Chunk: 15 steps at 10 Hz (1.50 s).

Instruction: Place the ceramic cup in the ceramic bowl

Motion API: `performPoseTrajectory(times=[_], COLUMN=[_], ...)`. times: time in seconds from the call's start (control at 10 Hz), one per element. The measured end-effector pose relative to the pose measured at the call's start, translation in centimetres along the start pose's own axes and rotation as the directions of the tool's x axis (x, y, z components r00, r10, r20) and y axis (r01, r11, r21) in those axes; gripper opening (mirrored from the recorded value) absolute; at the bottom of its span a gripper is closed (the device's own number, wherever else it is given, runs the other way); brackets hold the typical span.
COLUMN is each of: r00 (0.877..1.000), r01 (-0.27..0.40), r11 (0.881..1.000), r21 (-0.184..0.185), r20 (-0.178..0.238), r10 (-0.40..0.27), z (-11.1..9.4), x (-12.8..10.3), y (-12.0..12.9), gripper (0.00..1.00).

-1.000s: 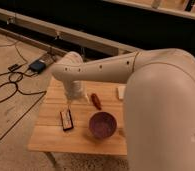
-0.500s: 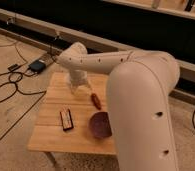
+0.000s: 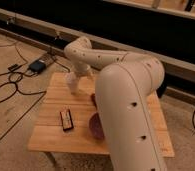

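Gripper (image 3: 72, 80) hangs over the back-left part of the table (image 3: 48, 137), pointing down from the bent wrist. A pale tapered shape at its tip looks like the cup (image 3: 71, 88), right at the gripper and either above or on the wood; cannot tell which. The gripper is spread partly apart, not clamped on the cup. Bowl (image 3: 94, 126) sits front-centre, dark maroon, well apart from the cup, its right side hidden behind the arm (image 3: 131, 110). The arm's thick white link fills the foreground and covers most of the table's right half. Small red thing (image 3: 93, 98) lies between cup and bowl, mostly hidden by the arm. Flat dark item with pale middle (image 3: 66, 120) lies front-left, near the bowl but not touching. Floor at left: cables (image 3: 8, 92) and a dark box (image 3: 37, 66).
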Motion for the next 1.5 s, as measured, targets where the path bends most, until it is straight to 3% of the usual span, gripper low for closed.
performPoseTrajectory(times=[0.2,0.5,0.8,1.2,1.4,1.5], r00=[1.0,0.999,0.997,0.995,0.994,0.992], r01=[0.012,0.049,0.078,0.093,0.1,0.102], r11=[0.999,0.998,0.996,0.995,0.993,0.992], r21=[-0.031,-0.043,-0.038,-0.047,-0.059,-0.08], r20=[0.0,0.005,-0.005,-0.035,-0.049,-0.062], r10=[-0.012,-0.049,-0.078,-0.095,-0.102,-0.107], z=[1.0,0.4,0.6,3.8,5.0,5.6], x=[-2.2,-5.0,-6.1,-6.2,-5.9,-5.7], y=[1.1,2.1,2.9,3.1,2.7,2.5], gripper=[0.65,0.65,0.65,0.65,0.55,0.39])
